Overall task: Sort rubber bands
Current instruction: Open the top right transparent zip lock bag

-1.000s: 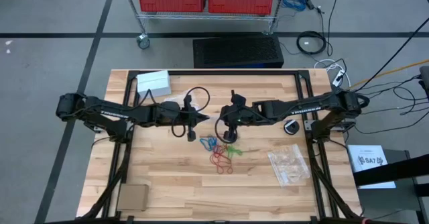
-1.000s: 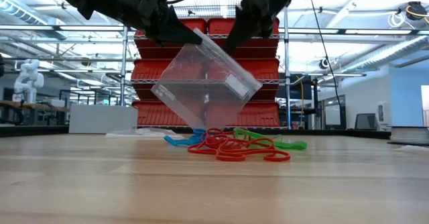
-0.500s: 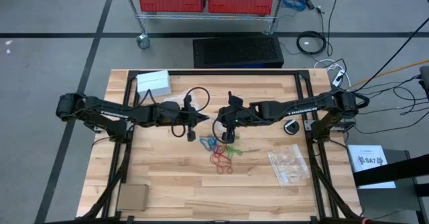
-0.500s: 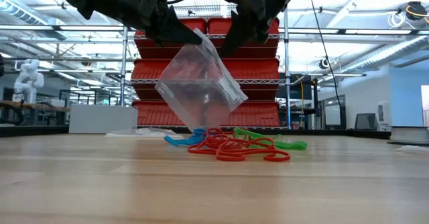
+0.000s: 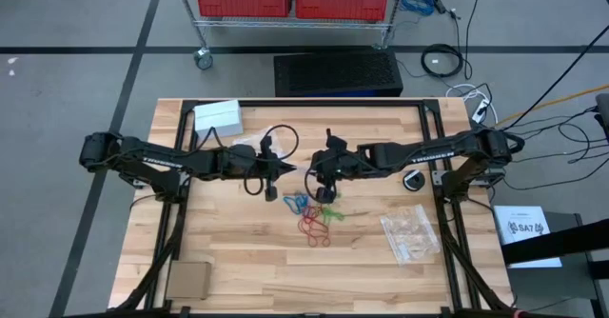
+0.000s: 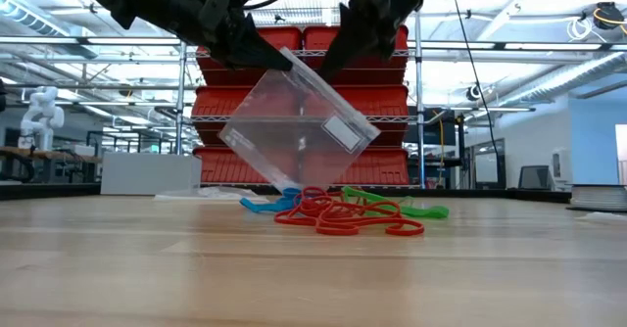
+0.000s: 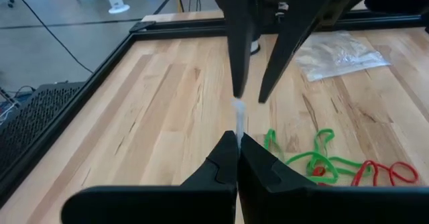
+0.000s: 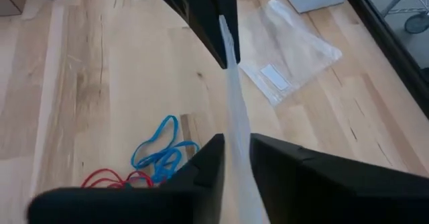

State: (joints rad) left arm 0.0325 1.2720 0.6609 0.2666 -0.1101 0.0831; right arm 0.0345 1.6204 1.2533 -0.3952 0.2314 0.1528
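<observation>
bands: rubber bands [image 6: 338, 212] heaped mid-counter, directly under the bag
bag: clear plastic bag [image 6: 299, 126] hangs tilted between both hands
left hand [image 6: 263, 51]: pinching bag's upper edge
right hand [image 6: 338, 58]: fingers narrowly parted astride bag's edge

Two grippers — left gripper [image 6: 277, 57], right gripper [image 6: 331, 68] — one held bag [image 6: 299, 129], perhaps a dozen rubber bands [image 6: 343, 212]

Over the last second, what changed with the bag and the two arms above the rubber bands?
The clear plastic bag hanging between both arms swung: it narrowed half a second ago, then spread out again. The right gripper has eased its jaws apart around the bag's edge; the left gripper stays pinched shut on the top edge. The rubber bands lie in the same heap on the table, and both arms barely shifted.
</observation>
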